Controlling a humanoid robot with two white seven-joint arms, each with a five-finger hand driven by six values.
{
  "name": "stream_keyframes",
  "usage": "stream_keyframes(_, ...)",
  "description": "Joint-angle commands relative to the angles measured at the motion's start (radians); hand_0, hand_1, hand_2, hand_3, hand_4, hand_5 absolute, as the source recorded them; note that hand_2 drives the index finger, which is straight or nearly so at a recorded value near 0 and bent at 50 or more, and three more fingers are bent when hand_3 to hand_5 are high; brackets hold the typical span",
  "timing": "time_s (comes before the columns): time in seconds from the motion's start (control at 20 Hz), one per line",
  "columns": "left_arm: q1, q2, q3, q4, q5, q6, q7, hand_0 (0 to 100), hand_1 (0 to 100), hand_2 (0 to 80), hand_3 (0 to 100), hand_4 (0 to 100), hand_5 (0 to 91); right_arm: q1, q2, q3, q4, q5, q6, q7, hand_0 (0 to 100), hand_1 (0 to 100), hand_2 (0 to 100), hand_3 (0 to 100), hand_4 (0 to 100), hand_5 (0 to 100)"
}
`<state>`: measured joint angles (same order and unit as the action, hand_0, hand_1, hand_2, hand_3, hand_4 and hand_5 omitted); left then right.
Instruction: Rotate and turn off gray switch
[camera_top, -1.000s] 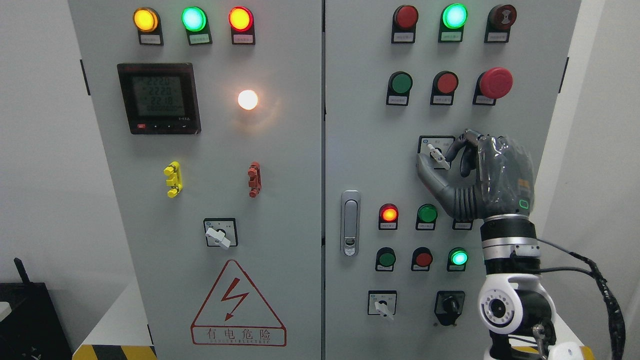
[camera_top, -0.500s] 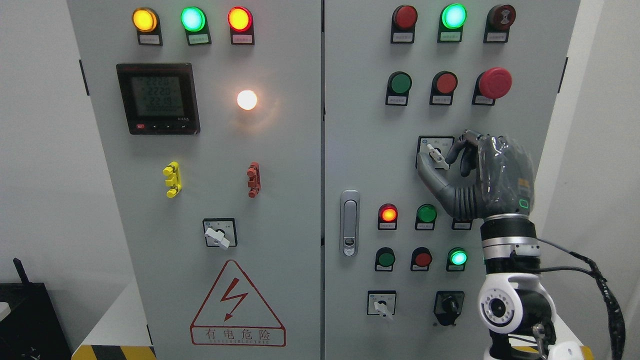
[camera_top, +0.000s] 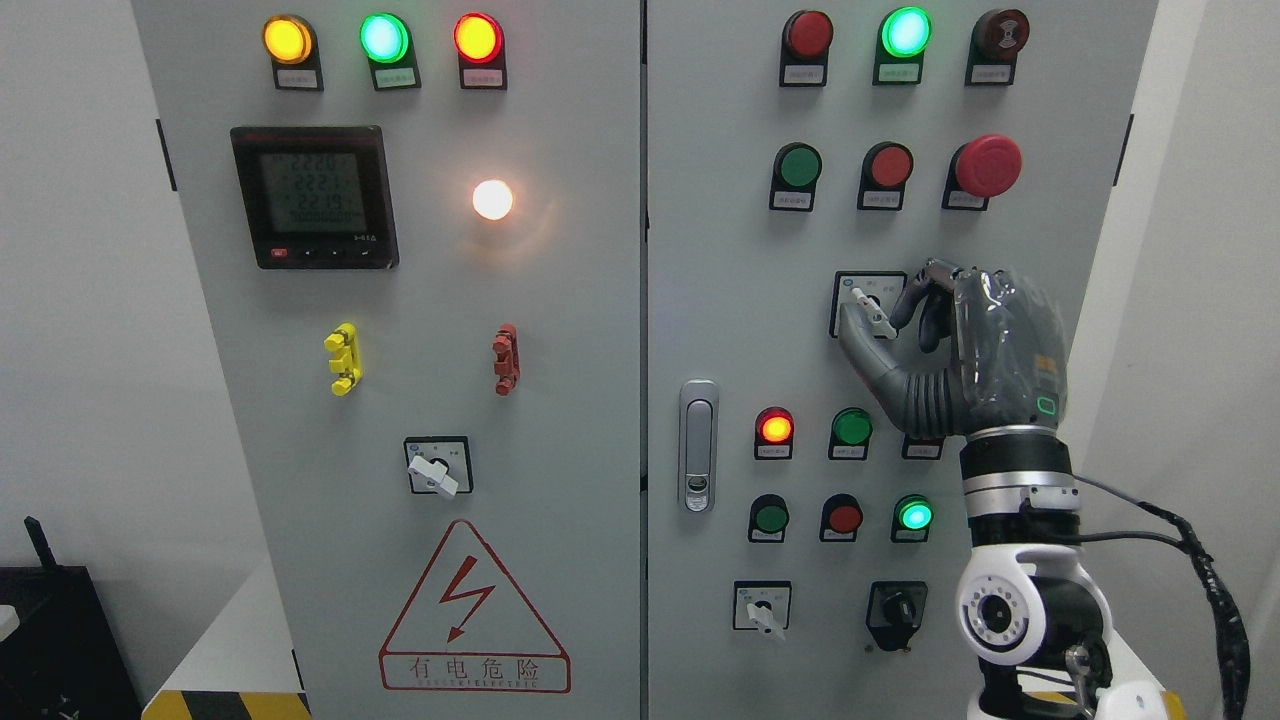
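A gray rotary switch (camera_top: 871, 311) sits on a square plate on the right cabinet door, its white lever tilted from upper left to lower right. My right hand (camera_top: 880, 318) comes up from the lower right and pinches the lever between thumb (camera_top: 858, 345) and forefinger (camera_top: 912, 292). The other fingers are curled beside it. The hand covers the right part of the switch plate. My left arm does not show.
Two more gray switches sit lower: one on the left door (camera_top: 437, 467), one on the right door (camera_top: 763, 607). A black knob (camera_top: 897, 610), a red mushroom button (camera_top: 988, 165), several lit lamps and push buttons and a door latch (camera_top: 698, 445) surround the hand.
The whole picture has drifted a few pixels to the left. My right hand keeps its pinch on the lever, which shows the same tilt.
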<state>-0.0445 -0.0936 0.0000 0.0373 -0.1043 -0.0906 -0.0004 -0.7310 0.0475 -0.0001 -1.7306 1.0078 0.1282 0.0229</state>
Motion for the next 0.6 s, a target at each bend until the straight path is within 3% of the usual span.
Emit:
stream_keyframes(0.0,0.000,0.000,0.032,0.000,0.000,0.000,0.000,12,39,0.0,0,0,0.0,-0.001,0.000,-0.018,0.000,0.000,-0.001,0.000,40,45,72,97,90,100)
stream_keyframes(0.55,0.000,0.000,0.032,0.001,0.000,0.000,0.000,12,39,0.0,0,0,0.0,-0.001,0.000,-0.020,0.000,0.020,-0.001,0.006,44,49,72,98,90,100)
